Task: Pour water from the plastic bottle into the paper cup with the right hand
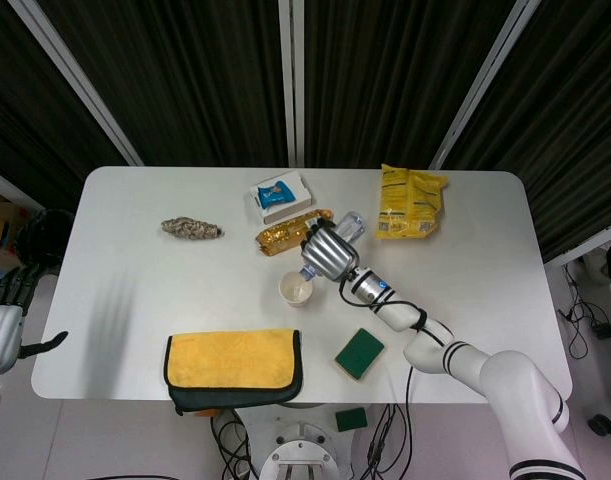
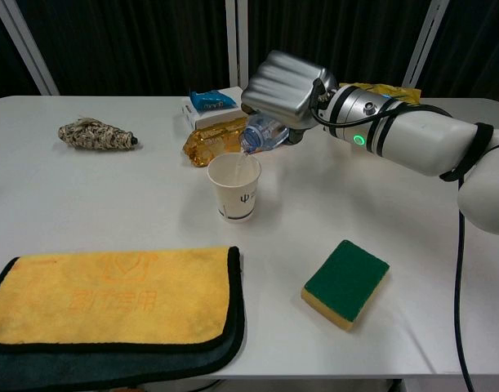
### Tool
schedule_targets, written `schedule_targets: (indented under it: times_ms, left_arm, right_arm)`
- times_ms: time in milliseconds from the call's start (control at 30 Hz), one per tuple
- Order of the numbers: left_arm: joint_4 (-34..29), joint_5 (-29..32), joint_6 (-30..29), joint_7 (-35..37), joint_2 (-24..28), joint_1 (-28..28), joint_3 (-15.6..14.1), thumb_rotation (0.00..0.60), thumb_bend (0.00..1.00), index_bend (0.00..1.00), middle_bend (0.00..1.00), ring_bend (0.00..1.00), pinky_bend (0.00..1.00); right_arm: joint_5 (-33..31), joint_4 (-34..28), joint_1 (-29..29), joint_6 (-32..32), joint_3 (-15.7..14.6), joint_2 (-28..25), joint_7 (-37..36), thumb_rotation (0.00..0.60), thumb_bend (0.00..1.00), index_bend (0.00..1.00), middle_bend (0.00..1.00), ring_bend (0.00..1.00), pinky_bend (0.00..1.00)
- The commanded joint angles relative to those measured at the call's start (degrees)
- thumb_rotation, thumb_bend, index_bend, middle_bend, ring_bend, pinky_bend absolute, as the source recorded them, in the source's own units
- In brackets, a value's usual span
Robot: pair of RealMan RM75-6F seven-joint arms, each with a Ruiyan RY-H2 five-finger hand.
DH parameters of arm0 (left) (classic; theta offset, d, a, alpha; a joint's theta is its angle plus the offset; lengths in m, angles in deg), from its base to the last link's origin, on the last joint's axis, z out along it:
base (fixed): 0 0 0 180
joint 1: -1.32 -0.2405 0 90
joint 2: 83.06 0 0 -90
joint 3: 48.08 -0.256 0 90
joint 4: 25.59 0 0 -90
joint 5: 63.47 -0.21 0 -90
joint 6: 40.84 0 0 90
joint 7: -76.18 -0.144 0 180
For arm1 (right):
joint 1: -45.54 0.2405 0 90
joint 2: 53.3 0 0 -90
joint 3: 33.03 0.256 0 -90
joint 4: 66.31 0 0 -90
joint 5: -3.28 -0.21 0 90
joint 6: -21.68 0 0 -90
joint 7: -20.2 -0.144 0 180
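Two hands in view. Right hand (image 2: 286, 86), fingers wrapped round plastic bottle (image 2: 262, 135), bottle tipped, mouth over rim of paper cup (image 2: 235, 187) at table (image 1: 125, 250) centre. At 12 o'clock of cup, amber packet (image 2: 210, 140); at 4 o'clock, green sponge (image 2: 345, 282); at 7 o'clock, yellow cloth (image 2: 110, 302). Left hand (image 1: 3, 310) off table at 9 o'clock, fingers apart, holding nothing.

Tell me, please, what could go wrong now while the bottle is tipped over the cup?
1. The right hand holds the plastic bottle with its mouth near the far rim of the paper cup, so water may miss it.
2. The cup stands free and looks light; a touch from the bottle might tip it.
3. Spilled water could reach the golden packet just behind.
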Motion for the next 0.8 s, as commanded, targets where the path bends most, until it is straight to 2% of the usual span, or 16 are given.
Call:
schedule_targets:
  times_ms: [33, 233, 500, 633, 800]
  left_arm:
    - [0.0, 0.0, -0.1, 0.0, 0.0, 0.0, 0.0, 0.540, 0.09, 0.09, 0.07, 0.00, 0.12]
    - [0.0, 0.0, 0.0, 0.0, 0.0, 0.0, 0.0, 0.542, 0.09, 0.09, 0.07, 0.00, 0.12]
    - [0.1, 0.0, 0.0, 0.1, -0.1, 0.0, 0.0, 0.538, 0.09, 0.09, 0.07, 0.00, 0.12]
    - [0.2, 0.0, 0.0, 0.2, -0.1, -0.1, 0.0, 0.539, 0.09, 0.09, 0.07, 0.00, 0.12]
    - [0.4, -0.1, -0.2, 0.5, -0.1, -0.1, -0.1, 0.536, 0.09, 0.09, 0.07, 0.00, 0.12]
  right_arm:
    - [0.0, 0.0, 0.0, 0.0, 0.0, 0.0, 0.1, 0.600, 0.40, 0.82, 0.64, 0.64, 0.49]
    - [-2.4, -1.5, -0.6, -1.3, 1.3, -0.1, -1.7, 0.600, 0.40, 0.82, 0.64, 0.64, 0.49]
    - [-7.6, -8.5, -1.6, -3.7, 5.1, -1.7, -9.0, 0.600, 0.40, 0.81, 0.64, 0.64, 0.49]
    - [-8.8, -12.1, -2.5, -2.9, 6.8, -3.1, -16.2, 0.600, 0.40, 0.81, 0.65, 0.64, 0.49]
    - [-13.4, -18.7, -5.3, -3.3, 10.2, -5.9, -29.3, 0.600, 0.40, 0.81, 0.65, 0.64, 0.49]
